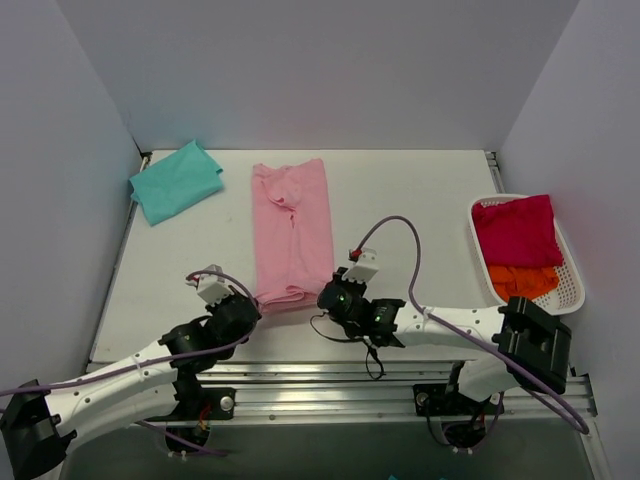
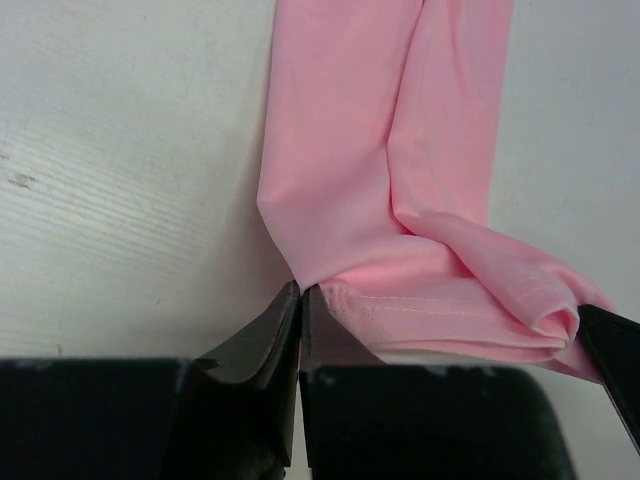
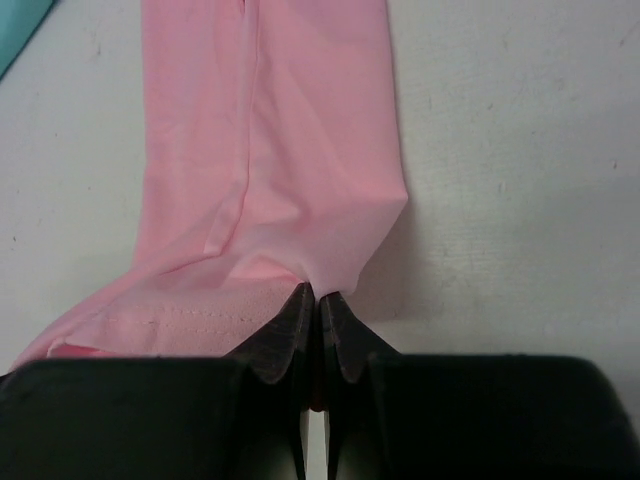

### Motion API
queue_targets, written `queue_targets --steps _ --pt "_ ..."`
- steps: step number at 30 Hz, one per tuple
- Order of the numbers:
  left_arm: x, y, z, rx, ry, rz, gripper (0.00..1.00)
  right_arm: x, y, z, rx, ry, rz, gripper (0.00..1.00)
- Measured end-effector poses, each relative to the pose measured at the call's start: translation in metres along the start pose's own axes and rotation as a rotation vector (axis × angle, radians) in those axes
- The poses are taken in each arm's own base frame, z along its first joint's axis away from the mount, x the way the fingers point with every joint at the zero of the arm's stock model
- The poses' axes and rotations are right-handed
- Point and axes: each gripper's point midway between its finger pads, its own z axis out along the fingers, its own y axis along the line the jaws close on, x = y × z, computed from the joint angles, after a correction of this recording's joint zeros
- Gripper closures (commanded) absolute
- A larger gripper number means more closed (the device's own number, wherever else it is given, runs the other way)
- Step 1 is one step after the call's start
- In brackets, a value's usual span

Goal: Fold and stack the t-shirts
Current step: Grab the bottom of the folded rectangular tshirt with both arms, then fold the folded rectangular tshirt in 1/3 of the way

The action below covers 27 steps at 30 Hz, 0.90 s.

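Pale walls [image 1: 300, 70] close in a white desk [image 1: 420, 200]. From the top view you see the pink shirt [image 1: 292, 230] folded into a long strip. It runs from near the far edge toward the near edge, left of the middle. The teal shirt [image 1: 176, 180] lies folded at the far left corner, well apart from it. At the right edge a white basket [image 1: 572, 290] holds a red cloth [image 1: 515, 230] and an orange cloth [image 1: 522, 280]. Your left gripper [image 1: 252, 300] sits at the strip's near left corner, your right gripper [image 1: 327, 293] at its near right corner.

In the left wrist view the left gripper [image 2: 300, 292] has its fingers pressed together, clenched on the hem's corner. The pink shirt [image 2: 360, 180] bunches and curls along the hem to the right of that.

In the right wrist view the right gripper [image 3: 318, 295] is likewise pinched tight, on the opposite hem corner of the pink shirt [image 3: 270, 150]. A sliver of the teal shirt [image 3: 18, 30] shows at the top left.
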Motion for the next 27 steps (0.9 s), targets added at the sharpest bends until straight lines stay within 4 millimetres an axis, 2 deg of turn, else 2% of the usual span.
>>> queue_targets --steps 5,9,14,20,27 --pt "-0.023 -0.004 0.012 -0.014 -0.039 -0.006 0.89 -0.026 0.003 0.019 0.027 -0.027 0.001 1.0" --pt "-0.035 -0.009 0.03 -0.03 -0.048 -0.001 0.89 -0.039 0.004 0.038 0.052 -0.03 -0.012 1.0" --pt "-0.046 -0.016 0.06 -0.055 -0.042 0.001 0.91 -0.049 0.005 0.061 0.082 -0.032 -0.023 1.0" --pt "-0.054 -0.036 0.088 -0.045 -0.04 0.017 0.93 -0.056 0.001 0.097 0.136 -0.024 -0.034 1.0" --pt "-0.085 -0.052 0.117 -0.041 -0.074 0.003 0.93 -0.07 0.006 0.125 0.153 -0.026 -0.029 1.0"
